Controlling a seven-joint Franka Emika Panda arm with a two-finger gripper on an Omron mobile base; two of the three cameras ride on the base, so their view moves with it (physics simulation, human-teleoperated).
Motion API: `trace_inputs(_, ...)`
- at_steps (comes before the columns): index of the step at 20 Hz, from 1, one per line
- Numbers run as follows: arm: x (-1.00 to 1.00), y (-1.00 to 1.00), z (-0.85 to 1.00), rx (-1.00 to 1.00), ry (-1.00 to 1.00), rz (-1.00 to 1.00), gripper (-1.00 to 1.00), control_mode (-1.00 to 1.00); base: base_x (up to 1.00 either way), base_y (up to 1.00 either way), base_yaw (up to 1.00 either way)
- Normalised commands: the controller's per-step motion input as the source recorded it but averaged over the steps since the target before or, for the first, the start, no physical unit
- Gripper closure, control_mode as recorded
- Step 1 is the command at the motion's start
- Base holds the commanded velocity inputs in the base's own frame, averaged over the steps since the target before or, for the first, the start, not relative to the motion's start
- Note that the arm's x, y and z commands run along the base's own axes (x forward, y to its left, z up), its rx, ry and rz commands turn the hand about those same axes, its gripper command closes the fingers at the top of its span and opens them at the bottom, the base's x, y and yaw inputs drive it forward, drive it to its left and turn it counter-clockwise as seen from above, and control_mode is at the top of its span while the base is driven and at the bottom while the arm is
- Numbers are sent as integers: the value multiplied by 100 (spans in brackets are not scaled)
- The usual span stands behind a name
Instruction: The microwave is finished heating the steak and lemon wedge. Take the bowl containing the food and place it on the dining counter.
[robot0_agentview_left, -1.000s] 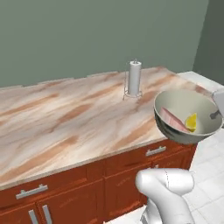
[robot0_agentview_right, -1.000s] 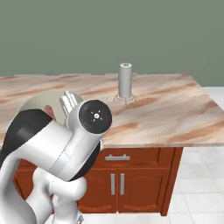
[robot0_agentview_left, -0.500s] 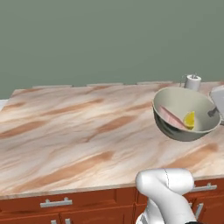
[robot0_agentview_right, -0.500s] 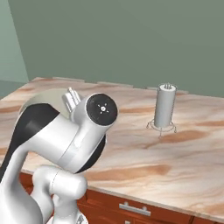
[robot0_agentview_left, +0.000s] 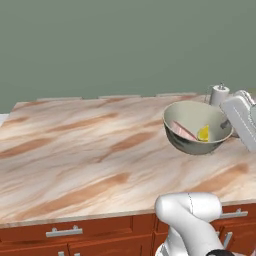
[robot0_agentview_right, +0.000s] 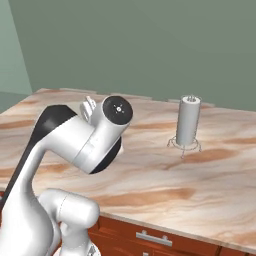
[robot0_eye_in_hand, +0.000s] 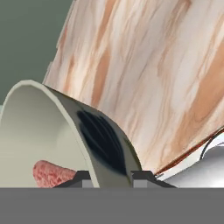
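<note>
The beige-grey bowl (robot0_agentview_left: 196, 127) hangs, slightly tilted, over the right part of the dining counter (robot0_agentview_left: 75, 150). My gripper (robot0_agentview_left: 228, 123) is shut on its right rim. Inside lie the pinkish steak (robot0_agentview_left: 184, 131) and the yellow lemon wedge (robot0_agentview_left: 203, 133). In the hand view the bowl (robot0_eye_in_hand: 52, 122) fills the lower left. My gripper (robot0_eye_in_hand: 111, 177) pinches its wall, one fingertip inside and one outside. An end of the steak (robot0_eye_in_hand: 50, 174) shows at the bottom, and the marble dining counter (robot0_eye_in_hand: 153, 65) spreads out beyond. The microwave is out of view.
A grey paper towel holder (robot0_agentview_left: 219, 94) stands on the counter just behind the bowl and well in from the back edge (robot0_agentview_right: 188, 121). Reddish-brown cabinets with silver bar handles (robot0_agentview_left: 62, 232) run below the counter front. A green wall rises behind.
Both base views have swung, so the camera moved: the counter now faces me squarely and the paper towel holder sits further right. The bowl stays in my shut gripper.
</note>
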Motion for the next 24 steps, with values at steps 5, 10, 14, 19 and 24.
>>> trace_inputs(5, 100, 27, -63, -1, 14, -14, 100, -100, 0, 0, 0)
trace_inputs(10, 100, 5, -46, 0, 17, -10, 100, -100, 0, 0, 0)
trace_inputs(14, 100, 0, -30, 0, 19, -4, 100, -100, 0, 0, 0)
trace_inputs(19, 100, 0, -34, 0, 16, 0, 100, -100, 0, 0, 0)
trace_inputs(24, 100, 0, -43, -3, 9, 0, 100, -100, 0, 0, 0)
